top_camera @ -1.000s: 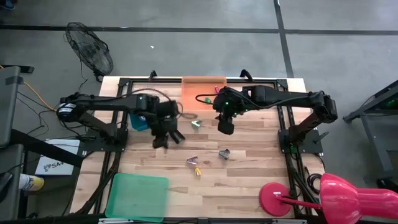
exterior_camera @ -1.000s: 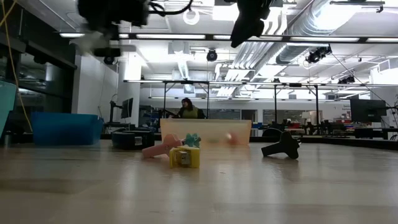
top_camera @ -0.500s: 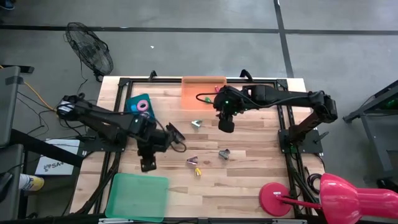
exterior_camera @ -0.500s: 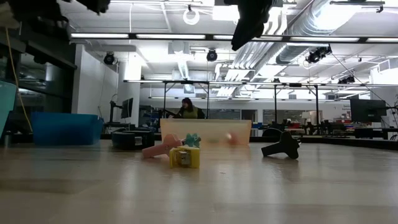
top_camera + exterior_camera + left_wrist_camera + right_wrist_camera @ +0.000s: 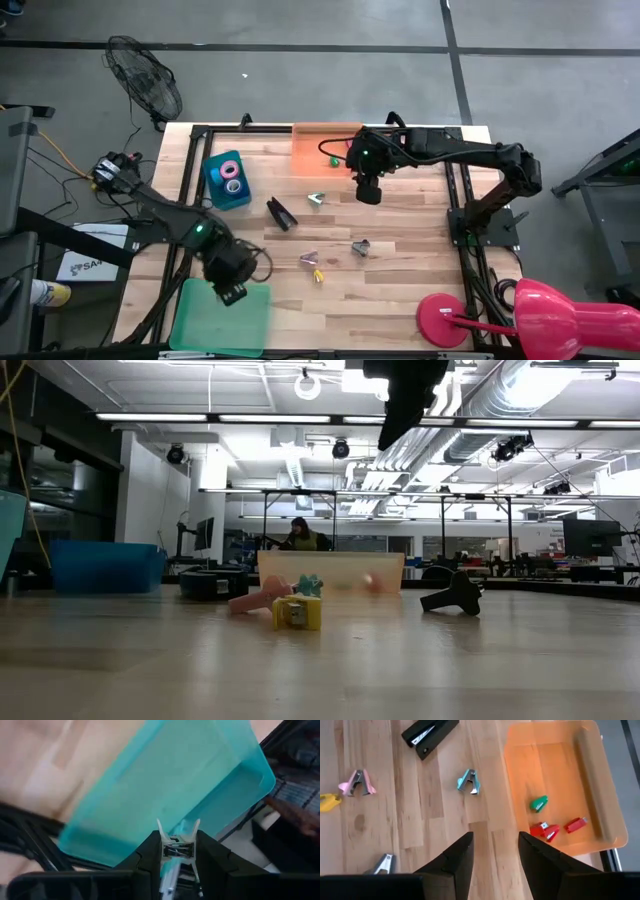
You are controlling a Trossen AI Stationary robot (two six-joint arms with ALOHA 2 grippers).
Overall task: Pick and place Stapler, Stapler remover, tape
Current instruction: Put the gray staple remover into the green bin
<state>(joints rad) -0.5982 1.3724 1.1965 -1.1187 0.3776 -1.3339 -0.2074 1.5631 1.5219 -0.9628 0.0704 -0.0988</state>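
My left gripper [image 5: 232, 291] hangs over the green tray [image 5: 205, 320] at the near-left corner, shut on a small pale staple remover [image 5: 178, 849] with silvery claws. The black stapler [image 5: 281, 213] lies flat on the table middle. Tape rolls [image 5: 232, 176] sit in the blue bin [image 5: 214, 190]. Teal [image 5: 316, 199], pink [image 5: 309, 259], yellow [image 5: 318, 275] and grey [image 5: 360, 246] staple removers lie on the wood. My right gripper [image 5: 367, 191] hovers open above the table beside the orange tray [image 5: 312, 158], touching nothing; its fingers [image 5: 456, 860] stand apart. My left gripper pinches the pale staple remover by its two sides [image 5: 165, 851] between its fingers [image 5: 148, 857]. The remover's claw tips [image 5: 161, 827] stick out past the fingertips. It is lifted clear, above the green tray [image 5: 165, 785]. The fingers point down, somewhat slanted.
The orange tray at the far edge holds small green [image 5: 538, 803] and red [image 5: 544, 830] pieces. A red lamp base [image 5: 445, 320] stands at the near-right corner. Black frame rails run along both sides of the table. Bare wood lies between the removers and the near edge.
My left arm has swung from beside the stapler at the table middle toward the near-left corner and now stands over the green tray, uncovering the blue bin. My right gripper has drifted a little toward the far edge. The stapler and loose removers have stayed put.
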